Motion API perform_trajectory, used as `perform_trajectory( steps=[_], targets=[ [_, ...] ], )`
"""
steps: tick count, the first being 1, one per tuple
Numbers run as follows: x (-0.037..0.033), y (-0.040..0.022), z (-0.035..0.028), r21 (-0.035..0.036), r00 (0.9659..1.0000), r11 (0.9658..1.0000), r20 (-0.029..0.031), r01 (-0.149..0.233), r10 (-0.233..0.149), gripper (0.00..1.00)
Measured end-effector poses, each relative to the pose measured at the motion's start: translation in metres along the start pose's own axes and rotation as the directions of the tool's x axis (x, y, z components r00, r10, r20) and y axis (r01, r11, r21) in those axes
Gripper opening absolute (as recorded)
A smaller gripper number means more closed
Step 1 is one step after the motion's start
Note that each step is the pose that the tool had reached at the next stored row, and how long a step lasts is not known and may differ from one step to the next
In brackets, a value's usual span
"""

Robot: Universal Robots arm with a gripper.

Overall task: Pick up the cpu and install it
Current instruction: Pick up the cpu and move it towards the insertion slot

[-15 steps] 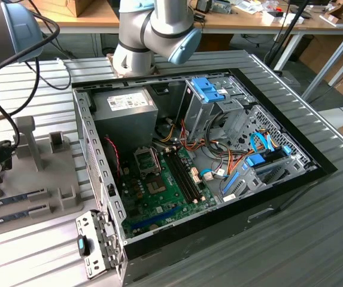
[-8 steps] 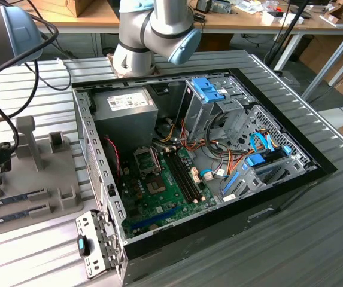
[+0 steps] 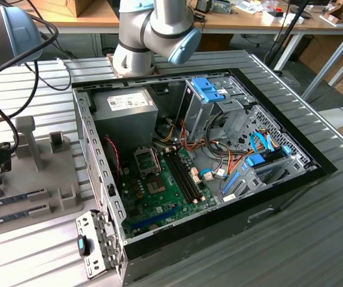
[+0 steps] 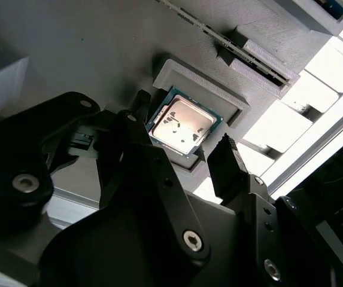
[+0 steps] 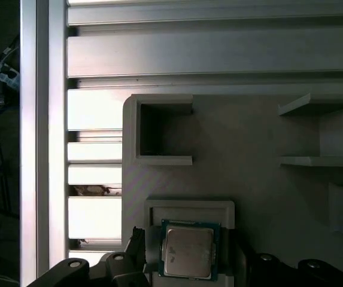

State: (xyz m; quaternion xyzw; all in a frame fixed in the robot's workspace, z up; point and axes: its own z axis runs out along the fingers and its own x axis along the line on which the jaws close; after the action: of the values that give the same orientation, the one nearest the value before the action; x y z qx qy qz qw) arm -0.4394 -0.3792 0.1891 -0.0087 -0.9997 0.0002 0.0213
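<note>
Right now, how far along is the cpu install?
Done: nothing installed; the cpu lies in its grey holder, outside the case. In hand: the open gripper straddles it, a finger on each side, not yet clamped. Left: the pickup and seating it in the board's socket.

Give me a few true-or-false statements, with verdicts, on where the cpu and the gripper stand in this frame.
1. The cpu lies in a recess of the grey holder. True.
2. The gripper is shut on the cpu. False: its jaws stand open, one on each side of the cpu.
3. The computer case is open, with the green board exposed. True.
4. The cpu sits in the green board's socket. False: it lies in the grey holder.
</note>
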Motion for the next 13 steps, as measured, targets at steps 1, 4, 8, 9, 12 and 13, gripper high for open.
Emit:
perform_trajectory(
  steps=[1,4,8,9,12,13],
  targets=[
    [0.0,0.0,0.0001,-0.0001,1.0,1.0,0.0001,0.0,0.0,0.66],
    [0.0,0.0,0.0001,-0.0001,1.0,1.0,0.0001,0.0,0.0,0.58],
    [0.0,0.0,0.0002,0.0,1.0,1.0,0.0,0.0,0.0,0.47],
    [0.0,0.0,0.0002,0.0,1.0,1.0,0.0,0.0,0.0,0.47],
    [0.0,0.0,0.0003,-0.0001,1.0,1.0,0.0001,0.0,0.0,0.47],
    [0.0,0.0,0.0003,-0.0001,1.0,1.0,0.0001,0.0,0.0,0.47]
  ],
)
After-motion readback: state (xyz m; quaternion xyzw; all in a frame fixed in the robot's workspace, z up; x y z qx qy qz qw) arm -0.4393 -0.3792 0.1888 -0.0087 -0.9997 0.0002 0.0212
